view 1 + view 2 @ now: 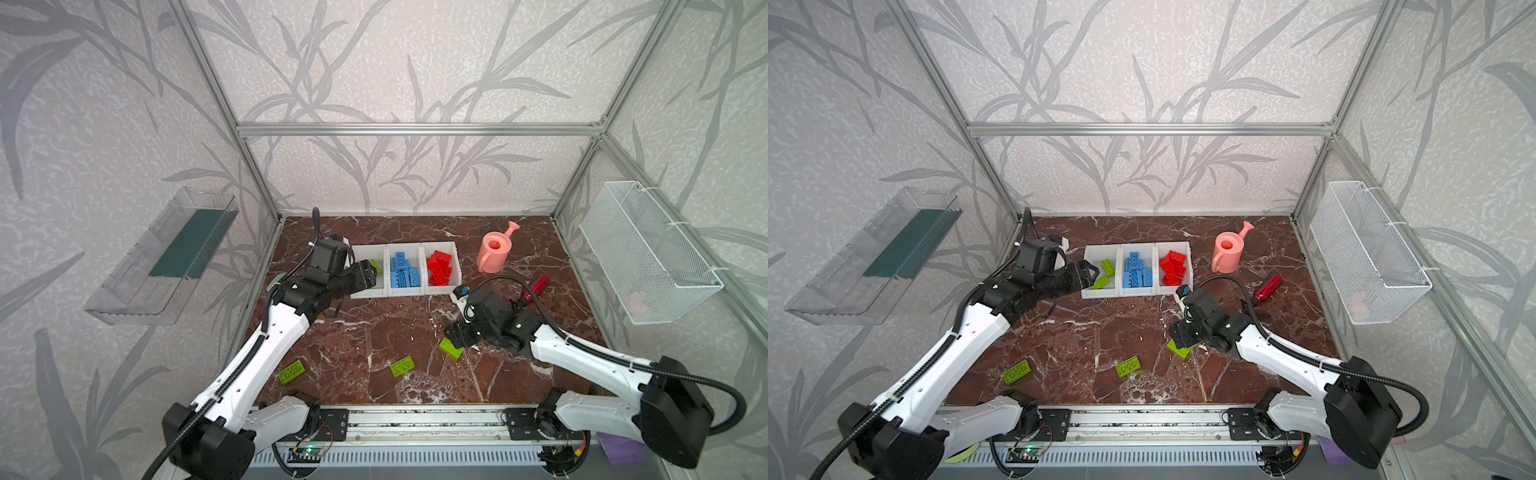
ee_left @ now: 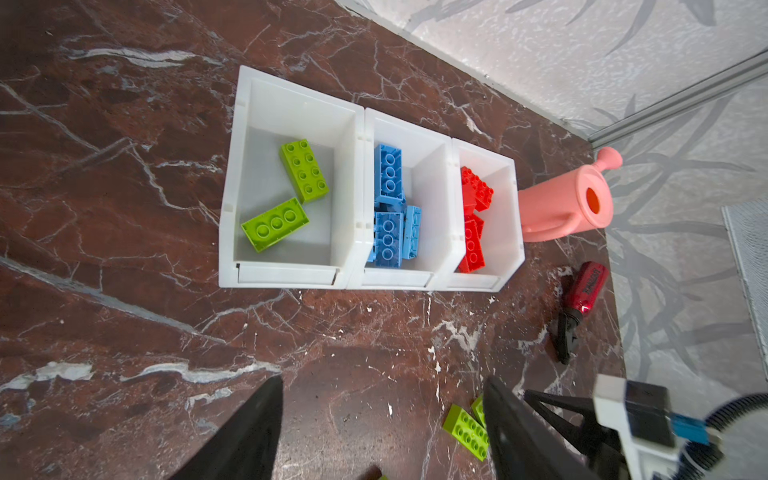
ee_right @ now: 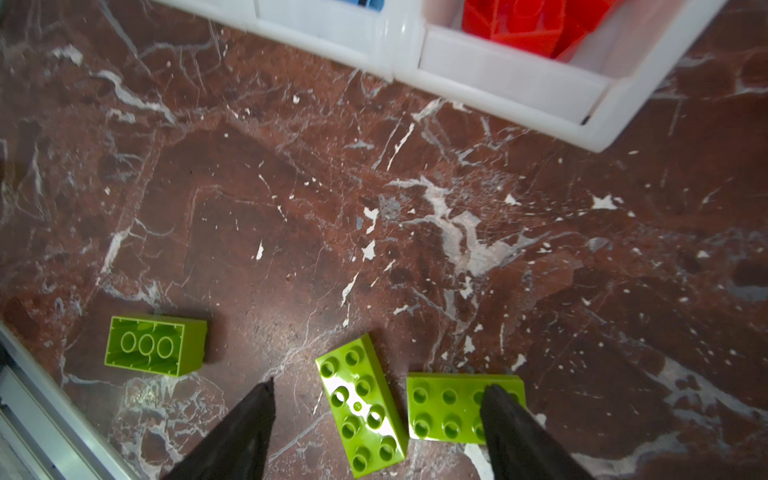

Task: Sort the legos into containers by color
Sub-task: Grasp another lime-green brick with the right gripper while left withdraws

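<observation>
Three joined white containers (image 1: 405,293) (image 1: 1138,293) stand at mid-table. The left one (image 2: 291,276) holds two lime legos (image 2: 304,170) (image 2: 275,224), the middle blue legos (image 1: 402,272), the right red legos (image 1: 439,268). My left gripper (image 1: 374,272) (image 2: 383,378) hovers open and empty by the left container's front. My right gripper (image 1: 453,334) (image 3: 381,384) is open low over the table, its jaws either side of a lime lego (image 3: 360,405) without touching it. A second lime lego (image 3: 449,407) lies beside that one, partly behind one finger. Two more lime legos (image 1: 291,372) (image 1: 402,366) lie near the front.
A pink watering can (image 1: 494,251) stands right of the containers, with a red-handled screwdriver (image 1: 538,284) lying in front of it. A white mesh basket (image 1: 648,257) hangs on the right wall and a clear tray (image 1: 166,266) on the left wall.
</observation>
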`<state>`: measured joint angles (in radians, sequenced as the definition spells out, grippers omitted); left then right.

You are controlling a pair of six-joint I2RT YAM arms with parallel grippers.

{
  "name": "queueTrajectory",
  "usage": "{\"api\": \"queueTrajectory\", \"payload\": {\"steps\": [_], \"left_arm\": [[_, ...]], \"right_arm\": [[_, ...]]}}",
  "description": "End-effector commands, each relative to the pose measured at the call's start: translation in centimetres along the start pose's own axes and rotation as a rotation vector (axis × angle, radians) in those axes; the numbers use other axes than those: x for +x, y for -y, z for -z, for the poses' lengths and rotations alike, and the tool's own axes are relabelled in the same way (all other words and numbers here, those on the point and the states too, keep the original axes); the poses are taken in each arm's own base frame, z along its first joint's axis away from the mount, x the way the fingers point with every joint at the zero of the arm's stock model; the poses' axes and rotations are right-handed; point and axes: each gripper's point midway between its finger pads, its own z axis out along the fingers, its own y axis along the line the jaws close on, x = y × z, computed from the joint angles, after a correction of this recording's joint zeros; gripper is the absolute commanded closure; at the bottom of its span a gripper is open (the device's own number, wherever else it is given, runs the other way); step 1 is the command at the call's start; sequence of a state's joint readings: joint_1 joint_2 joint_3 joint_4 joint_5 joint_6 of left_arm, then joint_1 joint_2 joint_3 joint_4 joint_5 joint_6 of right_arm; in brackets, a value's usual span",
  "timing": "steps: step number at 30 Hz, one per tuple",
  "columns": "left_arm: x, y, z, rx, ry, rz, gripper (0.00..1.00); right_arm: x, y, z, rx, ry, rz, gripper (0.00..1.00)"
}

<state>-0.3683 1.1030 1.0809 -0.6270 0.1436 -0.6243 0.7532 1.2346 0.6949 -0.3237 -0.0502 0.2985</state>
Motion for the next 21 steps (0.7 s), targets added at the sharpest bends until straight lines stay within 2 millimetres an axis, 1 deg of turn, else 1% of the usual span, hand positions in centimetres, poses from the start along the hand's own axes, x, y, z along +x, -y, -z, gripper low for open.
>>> {"api": "queueTrajectory", "payload": {"steps": [1, 5, 9, 13, 15, 21], "left_arm": [[1.4, -0.4, 1.6, 0.022, 0.002, -0.005, 0.24], [3.3, -2.4, 3.0, -0.015, 0.011, -0.026, 0.24], [4.5, -4.0, 4.1, -0.028, 0.055, -0.015, 0.24], [5.4, -4.1, 5.2, 0.011, 0.074, 0.009, 0.24], [5.7, -4.2, 5.6, 0.017, 0.078, 0.014, 0.24], [6.2, -5.0, 6.0, -0.008, 0.082, 0.005, 0.24]], "right_arm": [[1.1, -0.2, -0.7, 0.036, -0.096, 0.070, 0.23], [1.9, -0.5, -2.5, 0.068, -0.168, 0.114, 0.25], [2.7, -0.8, -3.7, 0.106, -0.228, 0.160, 0.27], [3.5, -0.4, -4.7, 0.134, -0.261, 0.170, 0.28], [4.1, -0.1, -5.1, 0.144, -0.278, 0.165, 0.30], [5.4, 0.5, -5.3, 0.167, -0.299, 0.160, 0.38]]}}
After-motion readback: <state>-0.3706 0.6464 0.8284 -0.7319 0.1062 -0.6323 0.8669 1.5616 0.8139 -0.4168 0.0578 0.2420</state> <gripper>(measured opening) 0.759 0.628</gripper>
